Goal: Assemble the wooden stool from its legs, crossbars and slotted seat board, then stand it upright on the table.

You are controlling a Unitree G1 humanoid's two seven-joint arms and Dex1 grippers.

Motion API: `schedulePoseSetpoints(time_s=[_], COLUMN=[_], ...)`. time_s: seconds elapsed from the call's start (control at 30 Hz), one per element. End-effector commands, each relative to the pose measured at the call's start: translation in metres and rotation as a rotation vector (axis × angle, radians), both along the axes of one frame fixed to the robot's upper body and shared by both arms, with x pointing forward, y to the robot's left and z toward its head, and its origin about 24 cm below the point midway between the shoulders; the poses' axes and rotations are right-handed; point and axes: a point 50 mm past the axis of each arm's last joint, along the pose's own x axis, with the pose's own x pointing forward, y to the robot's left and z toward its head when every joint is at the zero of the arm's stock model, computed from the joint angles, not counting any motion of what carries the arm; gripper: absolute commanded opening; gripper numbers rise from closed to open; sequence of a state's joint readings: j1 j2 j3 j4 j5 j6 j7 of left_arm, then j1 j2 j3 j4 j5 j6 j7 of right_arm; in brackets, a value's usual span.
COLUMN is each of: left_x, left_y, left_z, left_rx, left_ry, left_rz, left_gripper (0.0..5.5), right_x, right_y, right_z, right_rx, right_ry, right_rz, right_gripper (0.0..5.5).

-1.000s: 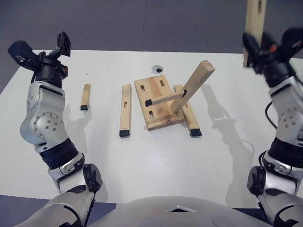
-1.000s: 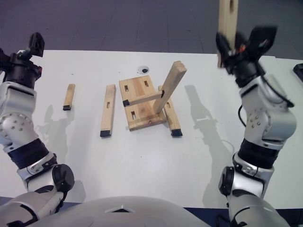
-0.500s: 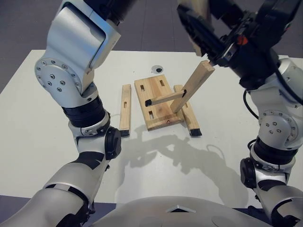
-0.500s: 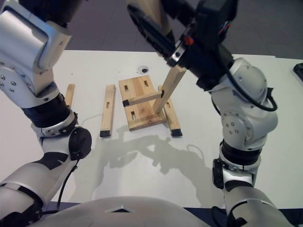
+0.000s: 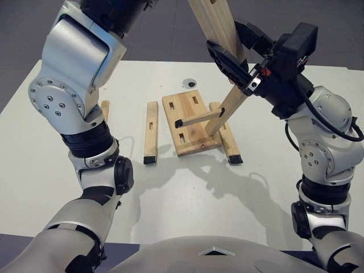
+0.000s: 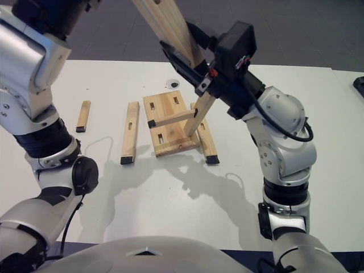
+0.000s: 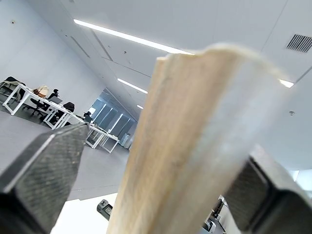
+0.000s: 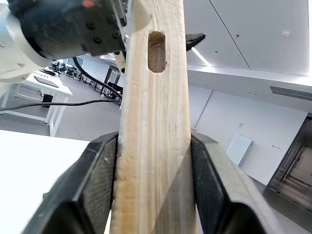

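While my right gripper (image 5: pixel 226 38) is clamped on a slotted leg (image 5: pixel 213 17) raised high above the table (image 5: pixel 187 193), my left gripper (image 7: pixel 151 178) straddles that leg's far end, fingers spread, not gripping.

Below the right gripper:
- seat board (image 5: pixel 185 122), lying flat
- one tilted leg (image 5: pixel 233 102) seated in it
- one crossbar (image 5: pixel 196 119) plugged into that leg

Loose:
- spare leg (image 5: pixel 228 145) just beside the board
- second slotted leg (image 5: pixel 150 131) and short crossbar (image 6: pixel 83 115) beneath my left arm

Judged under half built, not yet upright.

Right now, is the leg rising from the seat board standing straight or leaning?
Leaning. The leg slants up from the seat board, its top tipped toward the robot's right, while the board lies flat on the table.
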State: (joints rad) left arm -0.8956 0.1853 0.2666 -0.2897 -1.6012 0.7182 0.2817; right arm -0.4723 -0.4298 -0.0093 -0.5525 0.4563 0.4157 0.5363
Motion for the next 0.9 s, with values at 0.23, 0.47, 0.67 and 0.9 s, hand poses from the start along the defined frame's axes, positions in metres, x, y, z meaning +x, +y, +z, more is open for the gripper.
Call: schedulePoseSetpoints(time_s=[0.23, 0.47, 0.67, 0.9], left_x=[0.002, 0.003, 0.007, 0.01], left_y=[0.007, 0.01, 0.016, 0.029], left_z=[-0.009, -0.014, -0.019, -0.027], left_rx=[0.024, 0.079, 0.088, 0.101], left_ry=[0.023, 0.0, 0.003, 0.008], left_rz=[0.039, 0.086, 0.153, 0.274], left_gripper=[2.43, 1.29, 1.06, 1.05], right_x=[0.005, 0.007, 0.015, 0.029], right_y=[-0.002, 0.001, -0.004, -0.01], right_z=[-0.005, -0.011, -0.02, -0.025], right_rx=[-0.023, -0.083, -0.136, -0.189], right_ry=[-0.006, -0.02, -0.002, 0.02], right_rz=[-0.043, -0.063, -0.119, -0.182], right_gripper=[2.07, 2.07, 2.07, 2.51])
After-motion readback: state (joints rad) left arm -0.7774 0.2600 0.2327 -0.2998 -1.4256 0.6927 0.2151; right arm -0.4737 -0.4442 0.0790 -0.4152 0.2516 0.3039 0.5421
